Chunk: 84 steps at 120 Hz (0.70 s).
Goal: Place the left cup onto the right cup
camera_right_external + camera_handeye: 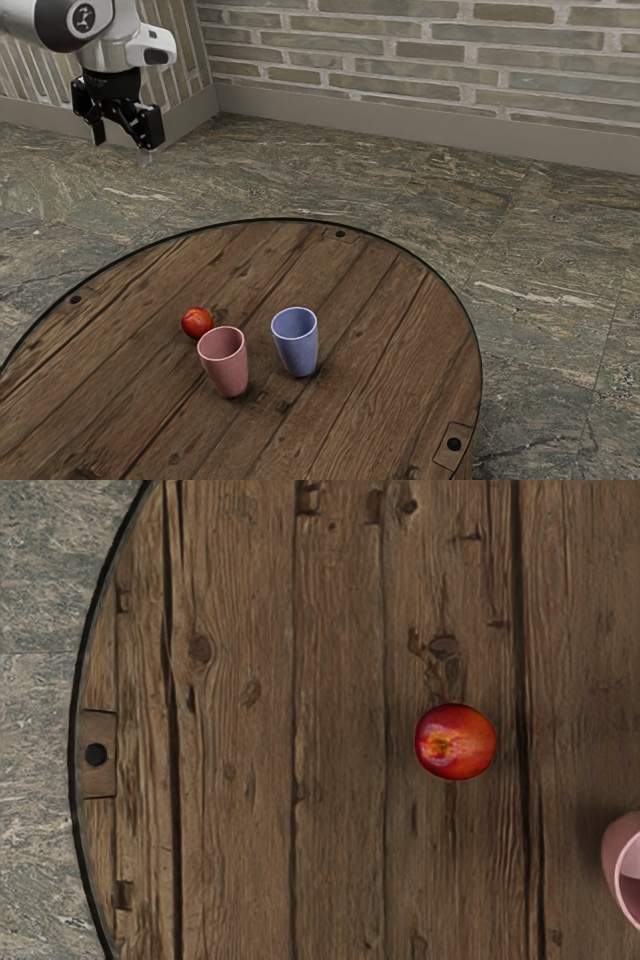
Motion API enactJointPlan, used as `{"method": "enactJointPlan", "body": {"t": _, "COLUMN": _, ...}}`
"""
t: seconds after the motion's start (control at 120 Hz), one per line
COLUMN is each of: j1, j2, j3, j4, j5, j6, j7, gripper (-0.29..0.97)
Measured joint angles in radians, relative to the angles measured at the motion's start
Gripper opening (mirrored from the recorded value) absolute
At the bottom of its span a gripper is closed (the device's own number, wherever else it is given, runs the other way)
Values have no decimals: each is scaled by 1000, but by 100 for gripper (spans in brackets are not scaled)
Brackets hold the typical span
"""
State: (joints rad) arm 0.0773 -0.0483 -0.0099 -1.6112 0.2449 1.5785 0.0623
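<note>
A pink cup stands upright on the round wooden table, toward the exterior view's left. Upright beside it, toward the exterior view's right, is a blue cup; a small gap separates the two. My gripper hangs high above the table's far left part, well away from both cups, open with nothing between its fingers. In the wrist view the pink cup's rim peeks in at the edge, seen from above.
A red apple lies just behind the pink cup, close to it; the wrist view has the apple on the planks from above. The table's dark rim curves past a stone floor. A brick wall runs behind.
</note>
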Motion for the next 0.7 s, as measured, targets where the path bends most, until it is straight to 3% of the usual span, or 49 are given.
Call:
{"method": "enactJointPlan", "body": {"t": 0.125, "j1": 1, "j2": -7, "j3": -15, "j4": -13, "j5": -2, "j6": -3, "j7": 5, "gripper": 68}}
{"method": "enactJointPlan", "body": {"t": 0.35, "j1": -56, "j2": -23, "j3": -77, "j4": -184, "j5": -33, "j6": 45, "j7": 10, "gripper": 68}}
{"method": "enactJointPlan", "body": {"t": 0.7, "j1": 30, "j2": 3, "j3": -75, "j4": -502, "j5": -192, "j6": 304, "j7": -60, "gripper": 68}}
